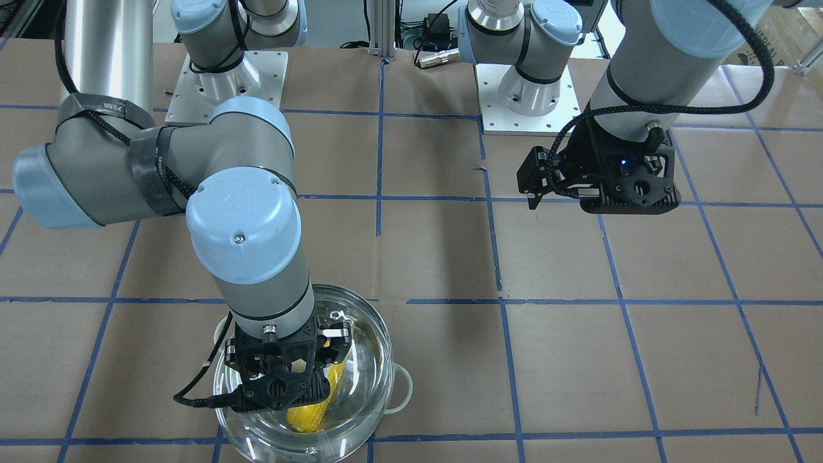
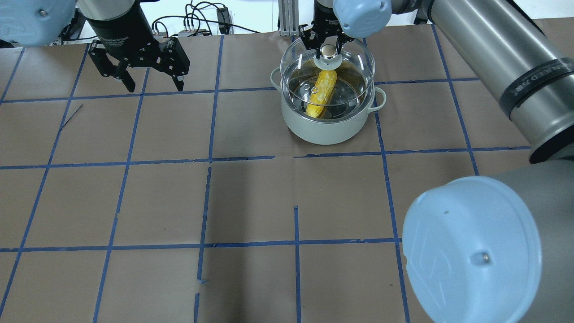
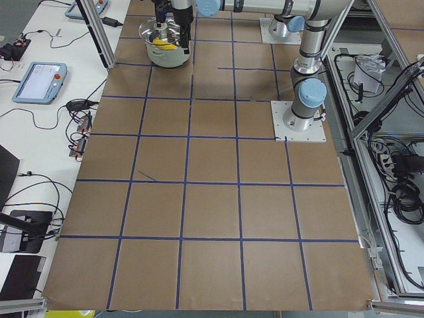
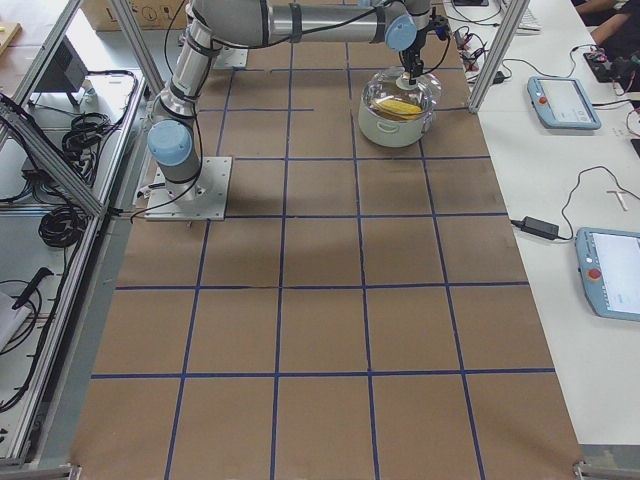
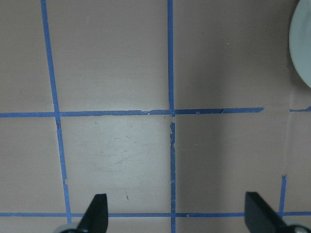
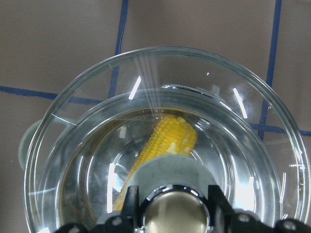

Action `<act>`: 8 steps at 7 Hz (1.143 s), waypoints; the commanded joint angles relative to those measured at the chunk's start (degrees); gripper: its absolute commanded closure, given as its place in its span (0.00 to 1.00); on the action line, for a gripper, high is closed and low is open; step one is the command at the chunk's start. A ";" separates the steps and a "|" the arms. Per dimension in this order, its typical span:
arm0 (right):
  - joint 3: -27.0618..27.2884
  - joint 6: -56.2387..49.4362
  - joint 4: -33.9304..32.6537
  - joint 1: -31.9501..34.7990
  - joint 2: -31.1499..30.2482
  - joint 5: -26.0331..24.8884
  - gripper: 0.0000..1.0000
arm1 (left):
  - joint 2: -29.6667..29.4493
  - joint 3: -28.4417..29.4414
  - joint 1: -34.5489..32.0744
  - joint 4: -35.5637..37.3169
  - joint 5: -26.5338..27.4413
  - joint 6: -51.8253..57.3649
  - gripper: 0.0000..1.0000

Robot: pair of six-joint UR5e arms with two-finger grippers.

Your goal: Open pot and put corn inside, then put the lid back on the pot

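Observation:
The white pot [image 2: 327, 128] stands at the far middle of the table with the yellow corn [image 2: 322, 94] lying inside it. My right gripper [image 2: 328, 50] is shut on the knob of the glass lid [image 2: 354, 63] and holds the lid a little above the pot's rim. In the right wrist view the fingers [image 6: 131, 199] clamp the knob [image 6: 175, 211], and the corn [image 6: 167, 138] shows through the lid [image 6: 97, 111]. My left gripper [image 2: 139, 76] is open and empty over bare table at the far left; its fingertips [image 5: 95, 213] are spread wide.
The brown paper table [image 2: 251, 202] carries a blue tape grid. The pot's pale side handle [image 1: 402, 386] sticks out toward the table's middle. The pot's edge [image 5: 302, 43] shows at the left wrist view's top right. Both arm bases [image 1: 530, 96] stand at the robot's side.

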 commanded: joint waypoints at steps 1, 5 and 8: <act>-0.36 -0.58 0.01 -0.05 0.78 -0.02 0.89 | 1.37 -1.05 0.06 0.05 -0.18 0.50 0.00; 0.26 -0.85 2.54 -0.06 0.25 -0.02 0.89 | 4.18 -3.85 0.41 1.10 0.00 0.59 0.00; 0.52 -0.93 2.91 -0.06 0.07 0.07 0.89 | 5.33 -3.87 3.14 1.37 0.96 2.35 0.00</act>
